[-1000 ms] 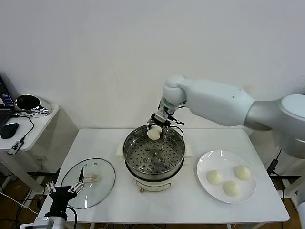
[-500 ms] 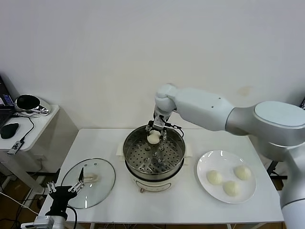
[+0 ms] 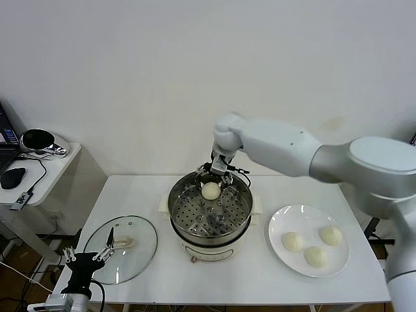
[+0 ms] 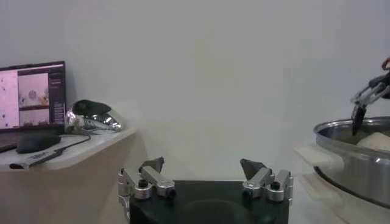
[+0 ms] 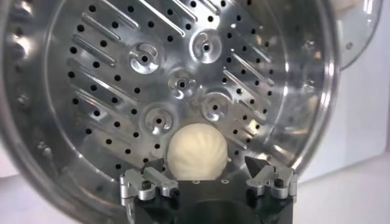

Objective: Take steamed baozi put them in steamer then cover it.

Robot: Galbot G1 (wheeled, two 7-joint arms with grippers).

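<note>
4 steamed baozi total: 1 baozi (image 3: 210, 190) sits on the perforated tray inside the steamer (image 3: 242, 223), toward its far rim; seen close in right wrist view (image 5: 197, 152), resting on the tray near the centre bosses. Other 3 baozi (image 3: 292, 242) (image 3: 331, 234) (image 3: 316, 256) lie apart from each other on 1 white plate (image 3: 278, 223), just right of the steamer on the white table (image 3: 260, 279). Right gripper (image 3: 217, 173) hangs over the steamer's far edge right above the bun, fingers (image 5: 153, 166) spread wide, bun between them w/ gaps both sides, not pinched. 1 glass lid (image 3: 142, 250) lies flat on the table left of the steamer, well apart from it. Left gripper (image 3: 91, 258) is parked well above the table's front-left corner by the lid's edge, fingers (image 4: 153, 164) spread, nothing between them. 1 side table (image 3: 57, 165) further left w/ a dark mouse (image 3: 12, 177) & 1 shiny chrome object (image 3: 39, 141); a monitor (image 4: 31, 94) shows in left wrist view, its text too small to read. No legible brand or label anywhere.
</note>
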